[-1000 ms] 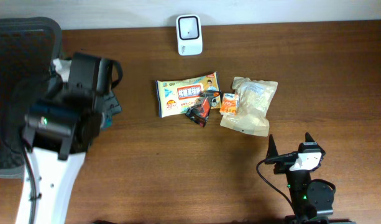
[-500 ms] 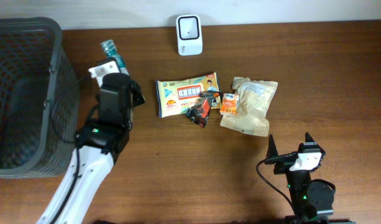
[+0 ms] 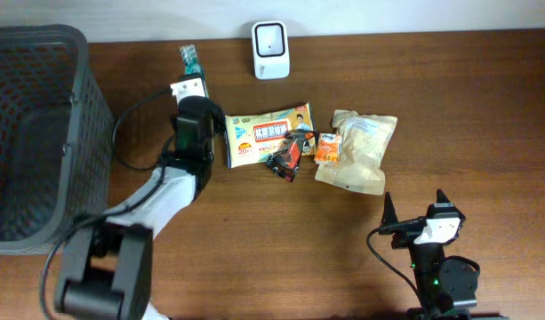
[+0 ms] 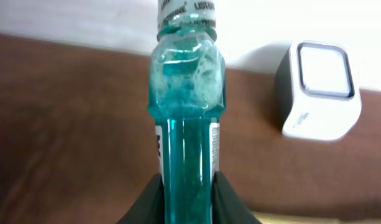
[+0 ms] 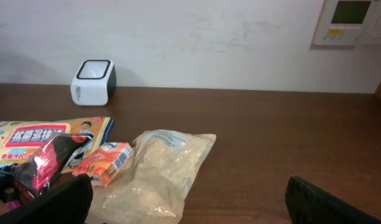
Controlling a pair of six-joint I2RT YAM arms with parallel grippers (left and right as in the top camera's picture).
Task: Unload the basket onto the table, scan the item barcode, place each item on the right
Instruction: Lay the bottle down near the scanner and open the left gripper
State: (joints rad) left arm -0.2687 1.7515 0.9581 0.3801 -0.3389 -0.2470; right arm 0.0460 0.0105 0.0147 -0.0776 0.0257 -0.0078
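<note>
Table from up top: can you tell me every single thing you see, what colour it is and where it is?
table: one, brown wood, under everything
basket: one, dark grey mesh, left end of the table
scanner: one, white, far edge, middle
bottle: one, teal liquid, left of the scanner
wipes pack: one, yellow and white, middle of the table
dark packet: one, black and red, at the wipes pack's right end
orange packet: one, orange, right of the dark packet
clear bag: one, beige inside, right of the orange packet
wall panel: one, cream, on the wall, right wrist view only
left gripper: one, black fingers, shut on the bottle
right gripper: one, black, open and empty, near edge, right side
</note>
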